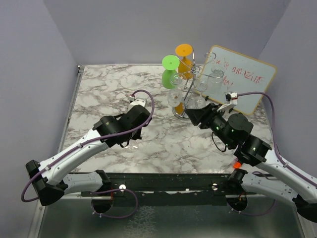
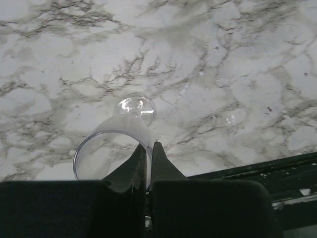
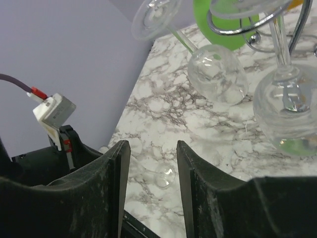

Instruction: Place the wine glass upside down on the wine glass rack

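A clear wine glass (image 2: 119, 133) is upright over the marble table, its round foot (image 2: 134, 106) pointing away from the camera. My left gripper (image 2: 148, 145) is shut on the rim of its bowl, one finger inside and one outside. From above, the left wrist (image 1: 130, 121) covers the glass. The chrome wine glass rack (image 1: 190, 84) stands at the back centre, with several glasses hanging upside down from its curled arms (image 3: 233, 27). My right gripper (image 3: 152, 144) hangs open and empty beside the rack's base (image 1: 184, 115); the upright glass's foot (image 3: 164, 176) shows far off between its fingers.
On the rack hang glasses with a green foot (image 1: 171, 62) and an orange foot (image 1: 184, 50), plus clear ones (image 3: 218, 72). A white board with red writing (image 1: 240, 79) leans behind the rack at the right. A black rail (image 1: 168, 181) runs along the near table edge.
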You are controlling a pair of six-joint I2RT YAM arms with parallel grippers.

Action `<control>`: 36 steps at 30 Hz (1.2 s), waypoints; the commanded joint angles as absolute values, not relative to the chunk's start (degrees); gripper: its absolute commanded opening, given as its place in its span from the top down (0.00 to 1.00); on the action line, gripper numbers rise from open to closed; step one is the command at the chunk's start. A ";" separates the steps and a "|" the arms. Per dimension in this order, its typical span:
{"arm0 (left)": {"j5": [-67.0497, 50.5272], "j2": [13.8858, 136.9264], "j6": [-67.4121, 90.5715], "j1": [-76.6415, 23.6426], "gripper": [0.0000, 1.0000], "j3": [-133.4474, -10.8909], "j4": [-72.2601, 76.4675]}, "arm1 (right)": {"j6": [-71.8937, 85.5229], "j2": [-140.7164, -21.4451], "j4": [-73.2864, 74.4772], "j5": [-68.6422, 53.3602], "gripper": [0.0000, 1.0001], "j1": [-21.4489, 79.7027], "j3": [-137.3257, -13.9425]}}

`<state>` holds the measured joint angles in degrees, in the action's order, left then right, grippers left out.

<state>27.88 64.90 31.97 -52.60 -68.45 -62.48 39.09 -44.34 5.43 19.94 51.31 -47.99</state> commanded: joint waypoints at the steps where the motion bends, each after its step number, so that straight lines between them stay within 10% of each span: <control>1: 12.54 62.86 27.66 -52.51 1.00 -70.47 -52.93 | 50.32 -43.55 15.04 21.22 0.50 51.49 -48.27; 18: 0.15 61.49 26.82 -55.68 1.00 -60.02 -18.61 | 100.93 -29.26 23.55 25.10 0.38 51.50 -24.59; 36: 2.06 55.95 29.95 -58.71 1.00 -48.52 -0.25 | 114.40 -45.52 -2.28 20.06 0.37 51.46 -21.76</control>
